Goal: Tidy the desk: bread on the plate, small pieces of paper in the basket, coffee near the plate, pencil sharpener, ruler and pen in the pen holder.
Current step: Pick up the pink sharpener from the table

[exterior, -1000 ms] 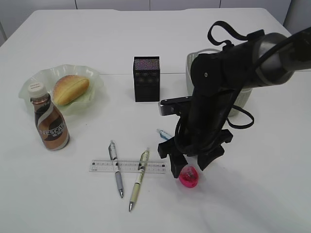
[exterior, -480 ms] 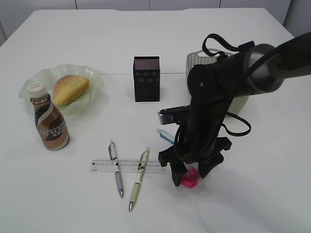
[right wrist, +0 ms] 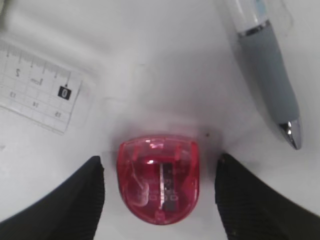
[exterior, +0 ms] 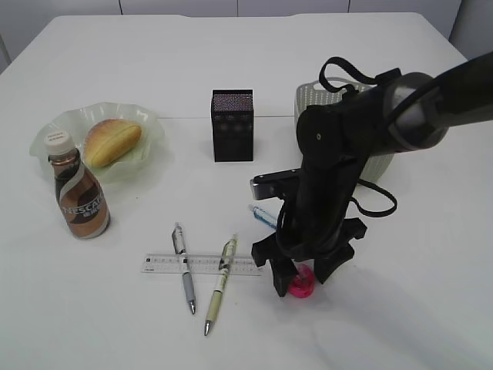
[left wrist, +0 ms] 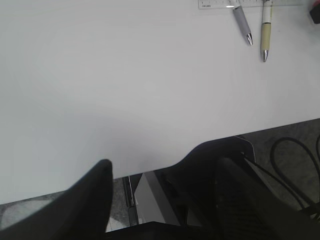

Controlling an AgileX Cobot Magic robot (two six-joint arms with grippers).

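Note:
The pink pencil sharpener point(exterior: 299, 282) point(right wrist: 158, 179) lies on the table between the open fingers of my right gripper point(exterior: 300, 274) point(right wrist: 159, 192), with a gap on each side. A clear ruler point(exterior: 202, 264) point(right wrist: 37, 90) lies left of it under two pens point(exterior: 184, 267) point(exterior: 219, 284). A third pen point(exterior: 261, 215) point(right wrist: 267, 65) lies behind the gripper. The black pen holder point(exterior: 232, 125) stands at the centre back. Bread point(exterior: 112, 141) rests on the pale plate point(exterior: 151, 131), with the coffee bottle point(exterior: 78, 196) beside it. My left gripper point(left wrist: 160, 195) is open over the table's front edge.
A white basket point(exterior: 312, 100) stands behind my right arm, partly hidden. The left wrist view shows bare table, the ruler's edge point(left wrist: 215, 4) and two pen tips point(left wrist: 243, 25) far off, and cables below the table edge.
My right gripper has come down and forward over the sharpener, so its open fingers now stand on either side of it. The other objects have not moved.

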